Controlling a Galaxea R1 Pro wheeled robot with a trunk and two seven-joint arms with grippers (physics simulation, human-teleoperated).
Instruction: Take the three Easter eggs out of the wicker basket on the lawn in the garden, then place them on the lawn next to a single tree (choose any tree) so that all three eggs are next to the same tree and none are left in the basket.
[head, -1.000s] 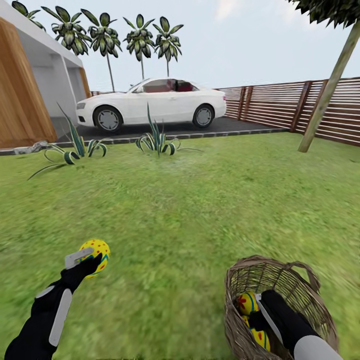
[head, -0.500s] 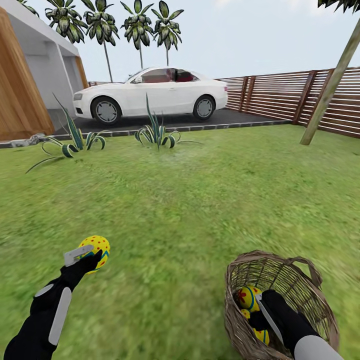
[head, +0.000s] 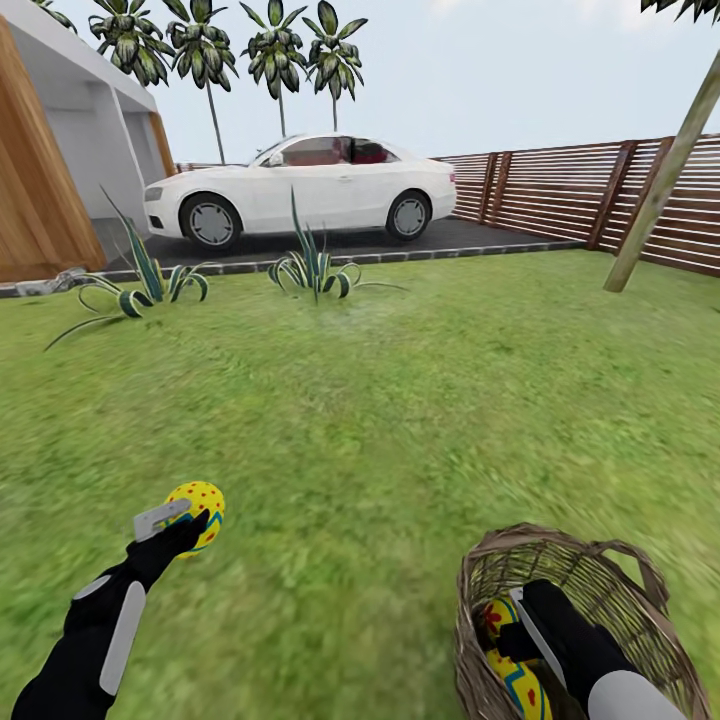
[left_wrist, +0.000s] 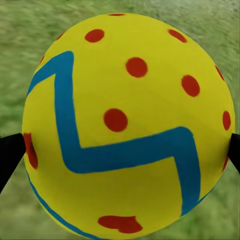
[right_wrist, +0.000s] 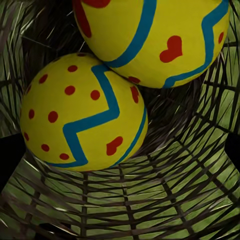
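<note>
At the lower left of the head view the left hand (head: 178, 520) grips a yellow Easter egg (head: 198, 513) with red dots and a blue zigzag, held above the lawn (head: 380, 420); the left wrist view shows that egg (left_wrist: 127, 125) pinched between two dark fingertips (left_wrist: 10, 157) at its sides. At the lower right, the right arm reaches down into the wicker basket (head: 600, 590), which stands on the grass; whether the right hand is open or closed cannot be told. Two more eggs lie inside the basket: one dotted egg (right_wrist: 82, 112) touching another egg (right_wrist: 155, 40) with red hearts. Far across the lawn, a white car (head: 300, 190) stands on the driveway before a slatted wooden fence (head: 540, 195), and a leaning tree trunk (head: 660, 180) rises at the upper right.
</note>
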